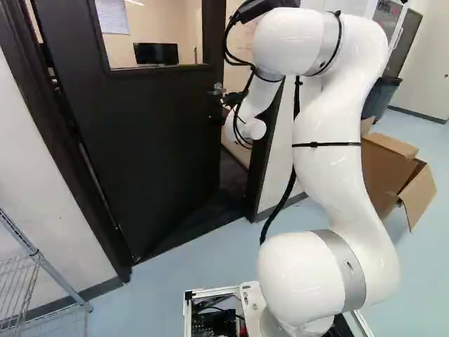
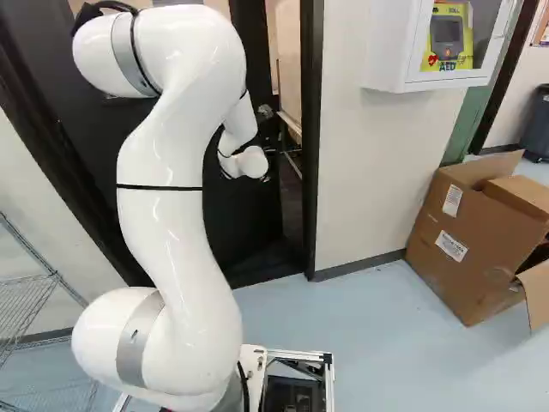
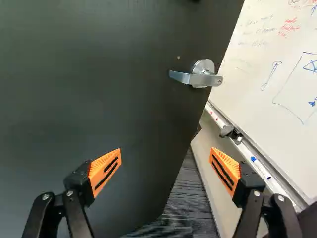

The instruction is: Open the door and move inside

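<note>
In the left base view the black gripper (image 1: 219, 111) is at the dark door's free edge, just below the lever handle (image 1: 217, 89), partly hidden by my wrist. The door (image 1: 154, 140) stands ajar, swung inward, with a gap between its edge and the frame. In the wrist view the gripper (image 3: 166, 152) is wide open and holds nothing. Ahead of it, beyond the fingertips, the silver handle (image 3: 195, 78) sits near the edge of the door (image 3: 99, 89). No contact with the handle shows.
Past the door edge are a whiteboard (image 3: 277, 59) and dark carpet (image 3: 181, 208). The doorframe (image 2: 310, 146) stands right of the gap. An open cardboard box (image 2: 472, 240) is on the floor by the wall, below a white cabinet (image 2: 386, 43). A wire rack (image 1: 21, 281) stands far left.
</note>
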{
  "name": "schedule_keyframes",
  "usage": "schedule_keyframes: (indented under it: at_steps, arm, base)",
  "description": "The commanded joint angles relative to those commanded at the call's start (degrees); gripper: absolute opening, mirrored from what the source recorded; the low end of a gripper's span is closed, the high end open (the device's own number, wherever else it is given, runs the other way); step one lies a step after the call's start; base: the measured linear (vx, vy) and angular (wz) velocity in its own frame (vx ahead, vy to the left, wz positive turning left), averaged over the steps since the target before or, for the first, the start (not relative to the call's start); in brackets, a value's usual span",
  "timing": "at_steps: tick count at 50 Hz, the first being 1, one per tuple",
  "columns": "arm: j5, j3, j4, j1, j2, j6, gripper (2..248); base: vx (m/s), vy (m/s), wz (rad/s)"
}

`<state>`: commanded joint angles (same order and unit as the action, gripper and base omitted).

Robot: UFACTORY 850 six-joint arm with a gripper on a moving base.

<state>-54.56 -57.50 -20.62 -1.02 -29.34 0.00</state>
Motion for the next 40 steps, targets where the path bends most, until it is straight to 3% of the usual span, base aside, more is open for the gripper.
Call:
schedule_keyframes:
  at_steps: [40]
  arm:
    - [0.0,13.41,5.01,-0.09,10.66,0.0,247]
  base:
    - [0.0,0.0,0.0]
